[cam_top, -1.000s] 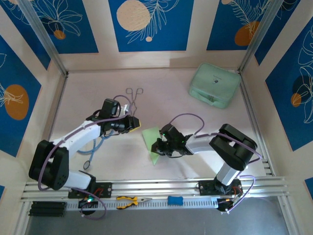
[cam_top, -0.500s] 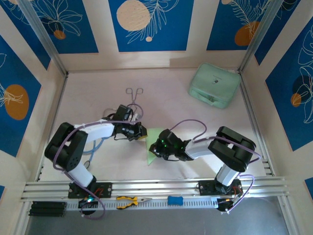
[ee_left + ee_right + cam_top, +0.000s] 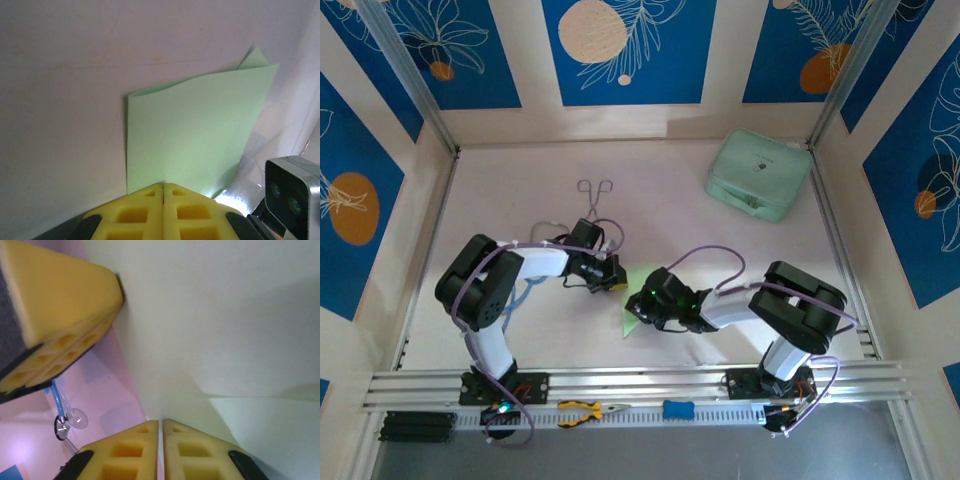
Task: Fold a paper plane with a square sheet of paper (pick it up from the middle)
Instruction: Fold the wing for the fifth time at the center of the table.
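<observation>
Mid-fold near the centre of the pale pink table (image 3: pixel 670 200): a thin light-green square sheet of paper (image 3: pixel 628 322), lying on the surface between two arms. Held down at one edge by the left gripper (image 3: pixel 164 186), yellow fingers pressed flat together on it. Caught from the other side by the right gripper (image 3: pixel 160 422), fingers drawn in to a hairline slit, apparently nipping the paper. Doubled over already, judging by a second layer peeking out behind the top corner in the left wrist view and a crease line in the right wrist view. No centre ridge, no wings yet, so most of the folding apparently left to do. Hard to say how many folds made, with much of the sheet covered from above by the right arm. Lying well apart at the back: metal tongs (image 3: pixel 594 193) and a bulky mint-green case (image 3: pixel 760 173).
</observation>
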You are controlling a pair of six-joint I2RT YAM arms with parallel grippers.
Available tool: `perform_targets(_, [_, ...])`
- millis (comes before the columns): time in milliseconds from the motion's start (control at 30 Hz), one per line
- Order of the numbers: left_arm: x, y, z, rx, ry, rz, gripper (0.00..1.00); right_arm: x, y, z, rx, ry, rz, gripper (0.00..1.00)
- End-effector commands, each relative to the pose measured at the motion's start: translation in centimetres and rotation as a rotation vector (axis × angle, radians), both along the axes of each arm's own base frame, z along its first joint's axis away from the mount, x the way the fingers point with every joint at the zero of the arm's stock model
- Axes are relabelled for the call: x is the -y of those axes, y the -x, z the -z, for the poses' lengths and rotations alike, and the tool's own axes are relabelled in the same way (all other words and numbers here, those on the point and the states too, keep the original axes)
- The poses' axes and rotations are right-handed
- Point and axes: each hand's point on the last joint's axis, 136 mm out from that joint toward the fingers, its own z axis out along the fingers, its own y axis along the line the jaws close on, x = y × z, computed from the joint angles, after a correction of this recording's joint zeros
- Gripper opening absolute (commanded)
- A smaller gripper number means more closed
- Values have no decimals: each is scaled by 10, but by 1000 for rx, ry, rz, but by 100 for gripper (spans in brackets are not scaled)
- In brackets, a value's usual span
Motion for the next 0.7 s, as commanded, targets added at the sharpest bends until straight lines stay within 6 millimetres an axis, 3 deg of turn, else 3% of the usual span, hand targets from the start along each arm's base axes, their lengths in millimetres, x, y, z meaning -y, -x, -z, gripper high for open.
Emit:
perform_targets(0, [-8,9,25,-23,-52,14,8,13,6,5,28,87,-27,17])
perform_targets(133, [-9,13,32,-33,-61,28,6,22,3,-6,70,107,-20,26])
perform_targets(267, [-4,16,28,-18,-25,74,6,43,0,-11,86,121,12,37])
perform_targets(500, [4,18,20,-3,16,126,6,84,-2,-11,49,131,69,43])
perform_targets(667, [8,18,17,2,34,137,7,95,-4,-18,66,86,85,49])
